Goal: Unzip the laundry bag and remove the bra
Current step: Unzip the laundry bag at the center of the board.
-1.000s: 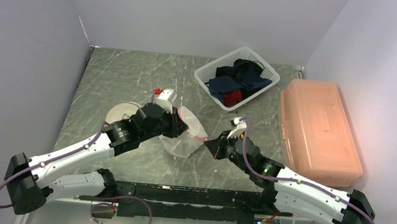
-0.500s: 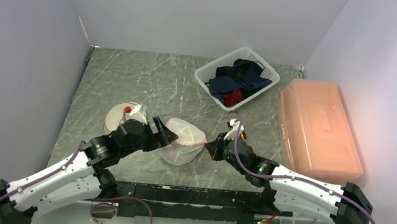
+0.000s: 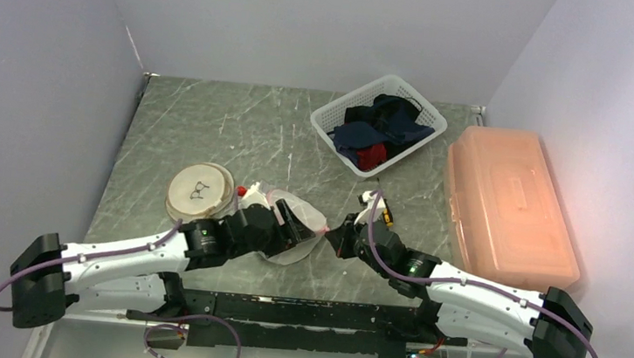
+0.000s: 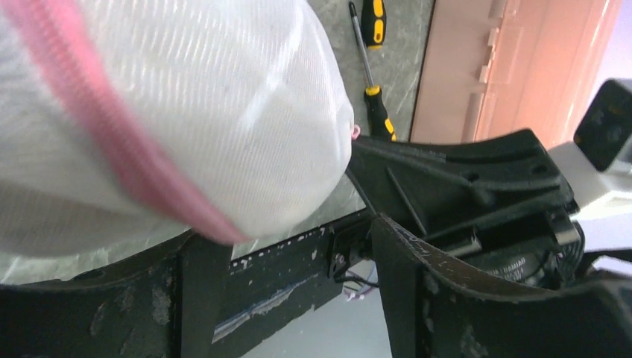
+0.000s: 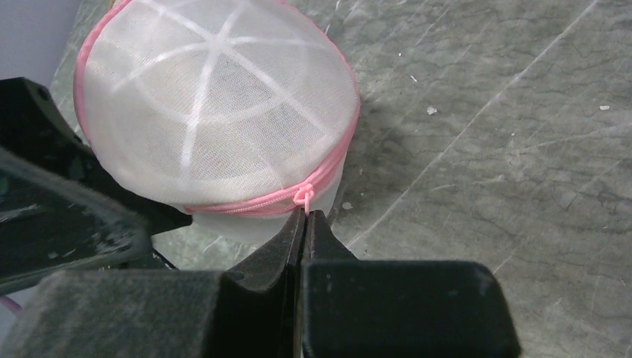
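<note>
While the white mesh laundry bag (image 5: 216, 127) is lying on the grey surface (image 3: 213, 125), the right hand (image 5: 305, 216) is pinching its pink zipper pull (image 5: 304, 195). The left hand (image 4: 291, 239) is gaping empty beside the limp, light mesh.

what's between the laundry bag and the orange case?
Two yellow-handled screwdrivers lie on the table there, plus the right gripper shut on the zipper pull; left wrist view shows them.
</note>
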`<action>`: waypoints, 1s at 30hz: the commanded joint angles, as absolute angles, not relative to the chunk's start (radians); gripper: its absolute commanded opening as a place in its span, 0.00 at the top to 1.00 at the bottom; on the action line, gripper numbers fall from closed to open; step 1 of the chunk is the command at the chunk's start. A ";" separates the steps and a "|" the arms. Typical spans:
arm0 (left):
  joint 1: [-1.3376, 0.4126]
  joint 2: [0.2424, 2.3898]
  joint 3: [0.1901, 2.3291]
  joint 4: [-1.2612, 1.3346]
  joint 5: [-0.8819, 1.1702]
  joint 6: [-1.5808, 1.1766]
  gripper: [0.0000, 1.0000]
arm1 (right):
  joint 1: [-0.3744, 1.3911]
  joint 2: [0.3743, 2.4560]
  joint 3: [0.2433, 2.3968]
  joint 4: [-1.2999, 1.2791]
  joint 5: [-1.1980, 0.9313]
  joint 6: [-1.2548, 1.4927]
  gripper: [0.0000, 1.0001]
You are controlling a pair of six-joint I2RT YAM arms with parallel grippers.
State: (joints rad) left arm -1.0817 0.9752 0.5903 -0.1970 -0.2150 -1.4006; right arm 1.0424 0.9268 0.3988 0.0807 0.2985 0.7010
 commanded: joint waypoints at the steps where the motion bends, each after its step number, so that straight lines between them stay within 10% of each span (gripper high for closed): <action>1: -1.085 1.039 0.662 -0.101 -0.294 -1.445 0.32 | 1.049 0.920 0.442 0.126 0.279 0.686 1.00; 11: -1.084 1.146 0.736 -0.229 -0.359 -1.490 0.42 | 1.058 0.875 0.430 0.107 0.274 0.672 1.00; 24: -1.054 1.115 0.768 -0.283 -0.409 -1.400 0.96 | 1.106 0.852 0.439 0.137 0.246 0.585 1.00; 30: -0.985 1.101 0.825 -0.108 -0.203 -1.101 0.97 | 1.107 0.812 0.485 0.051 0.343 0.524 1.00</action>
